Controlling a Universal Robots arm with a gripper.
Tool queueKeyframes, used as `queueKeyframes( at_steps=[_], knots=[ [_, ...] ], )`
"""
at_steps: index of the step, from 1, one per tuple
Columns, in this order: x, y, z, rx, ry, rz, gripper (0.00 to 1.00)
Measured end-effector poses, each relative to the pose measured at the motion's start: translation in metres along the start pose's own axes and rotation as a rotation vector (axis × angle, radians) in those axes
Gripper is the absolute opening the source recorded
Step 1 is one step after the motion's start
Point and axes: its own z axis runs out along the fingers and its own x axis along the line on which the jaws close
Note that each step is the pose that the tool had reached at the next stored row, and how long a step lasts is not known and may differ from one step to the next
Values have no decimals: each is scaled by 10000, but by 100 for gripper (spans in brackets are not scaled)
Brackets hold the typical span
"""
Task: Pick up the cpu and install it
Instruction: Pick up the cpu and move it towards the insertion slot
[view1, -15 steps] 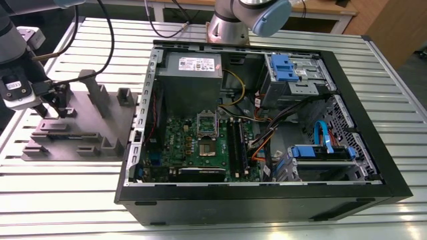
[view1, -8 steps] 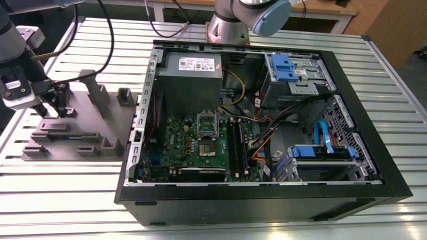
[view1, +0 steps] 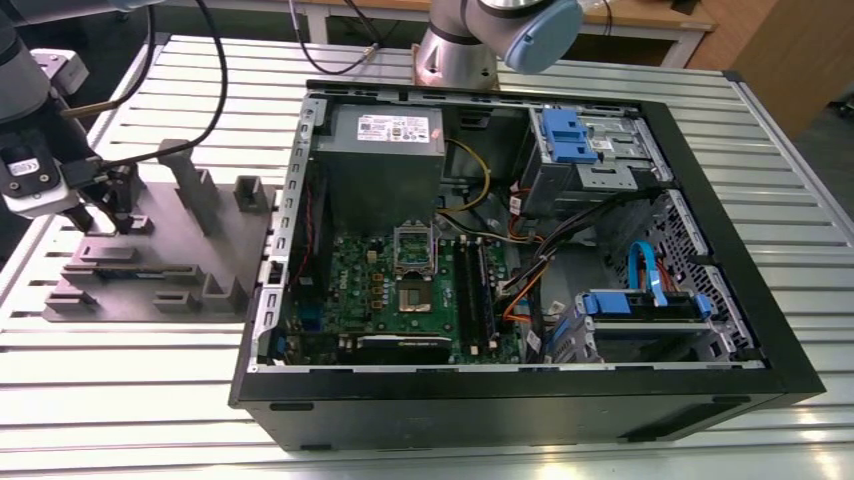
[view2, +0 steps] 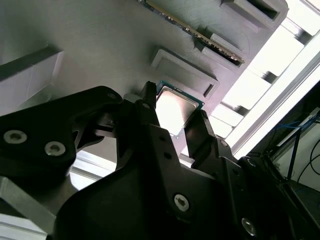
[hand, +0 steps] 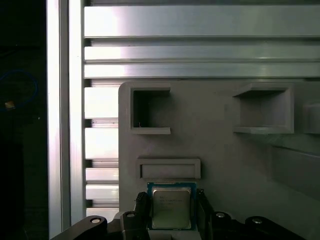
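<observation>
My pincer (view1: 107, 220) is down over the grey plastic fixture block (view1: 180, 265), which sits on the slatted aluminium table (view1: 134, 400) towards the exterior view's left. In both wrist views the cpu (hand: 171, 209) (view2: 175, 106) lies flat on that block, silvery top upward. My two black fingers (hand: 141, 206) are closed in against its opposite edges, parted only by its width. The open computer case (view1: 534, 405) stands beside the block, well apart from the chip.

Shiny metal-topped cpu (hand: 171, 209), matt grey plastic block (hand: 210, 130), ribbed metal table (hand: 200, 45)
</observation>
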Motion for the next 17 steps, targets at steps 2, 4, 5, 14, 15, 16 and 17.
queueKeyframes(
  at_steps=[2, 4, 5, 14, 15, 16, 17],
  knots=[
    [0, 0, -2, -2, 0, 0, 47],
    [0, 0, -7, -2, 3, 0, 47],
    [0, 0, -10, -3, 3, 0, 47],
    [0, 0, -19, -6, 1, 0, 47],
    [0, 0, -20, -6, 2, 1, 47],
    [0, 0, -21, -6, 2, 0, 47],
    [0, 0, -23, -6, 3, 1, 47]
  ],
)
